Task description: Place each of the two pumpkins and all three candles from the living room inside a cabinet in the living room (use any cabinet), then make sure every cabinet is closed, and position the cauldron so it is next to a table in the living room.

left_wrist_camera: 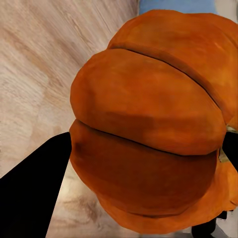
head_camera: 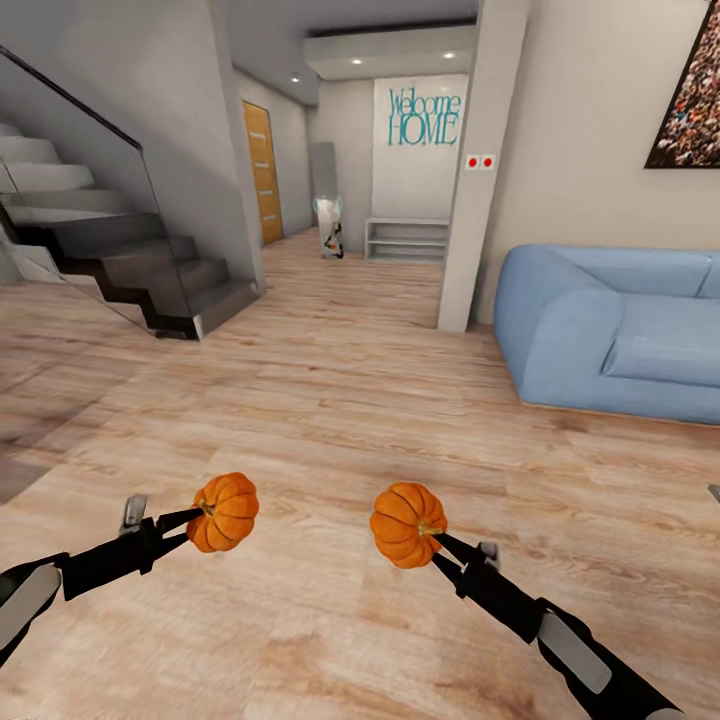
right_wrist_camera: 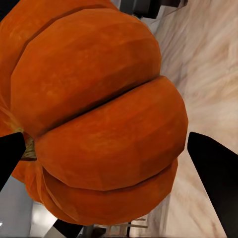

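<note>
Both arms stretched forward, a pumpkin in each gripper

The left gripper is clamped on the left pumpkin, the right gripper on the right pumpkin; both arms reach low and angle inward, holding the pumpkins side by side above the wooden floor, the blue sofa well ahead to the right

teal "Welcome HOME" lettering, on white wall panel
</note>
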Controlling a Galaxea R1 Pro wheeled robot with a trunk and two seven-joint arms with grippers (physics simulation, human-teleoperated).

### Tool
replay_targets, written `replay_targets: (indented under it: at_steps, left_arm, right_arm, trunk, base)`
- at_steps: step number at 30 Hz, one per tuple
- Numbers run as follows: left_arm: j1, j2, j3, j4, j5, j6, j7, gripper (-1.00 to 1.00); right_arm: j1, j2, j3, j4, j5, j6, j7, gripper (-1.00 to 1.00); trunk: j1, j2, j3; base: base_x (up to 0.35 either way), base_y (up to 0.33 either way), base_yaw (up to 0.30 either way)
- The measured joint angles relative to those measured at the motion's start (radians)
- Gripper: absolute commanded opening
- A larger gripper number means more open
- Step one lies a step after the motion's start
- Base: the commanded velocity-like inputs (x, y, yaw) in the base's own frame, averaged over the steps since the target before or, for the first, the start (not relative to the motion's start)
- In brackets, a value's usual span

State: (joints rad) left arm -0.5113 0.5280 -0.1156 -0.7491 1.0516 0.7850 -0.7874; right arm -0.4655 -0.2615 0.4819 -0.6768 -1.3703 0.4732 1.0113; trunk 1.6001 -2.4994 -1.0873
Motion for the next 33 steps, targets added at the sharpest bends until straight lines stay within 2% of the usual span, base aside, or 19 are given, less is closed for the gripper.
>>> replay_targets:
  at_steps: [7,25,33]
  left_arm:
    - [0.000,0.000,0.017,0.003,0.001,0.000,-0.002,-1.00]
    - [0.000,0.000,0.018,0.006,0.001,0.000,-0.002,-1.00]
    - [0.000,0.000,0.018,0.006,-0.001,0.031,-0.002,-1.00]
  right_arm:
    - [0.000,0.002,0.001,0.000,0.000,0.000,0.000,-1.00]
    - [0.000,-0.001,0.002,-0.001,0.003,-0.013,0.014,-1.00]
    - [0.000,-0.003,-0.002,-0.002,0.002,-0.022,0.027,-1.00]
  trunk:
    - [-0.027,0.049,0.012]
    - [-0.096,0.175,0.043]
    - [-0.126,0.231,0.059]
  base:
    - [0.000,0.000,0.155]
    - [0.000,0.000,0.154]
    - [0.000,0.000,0.107]
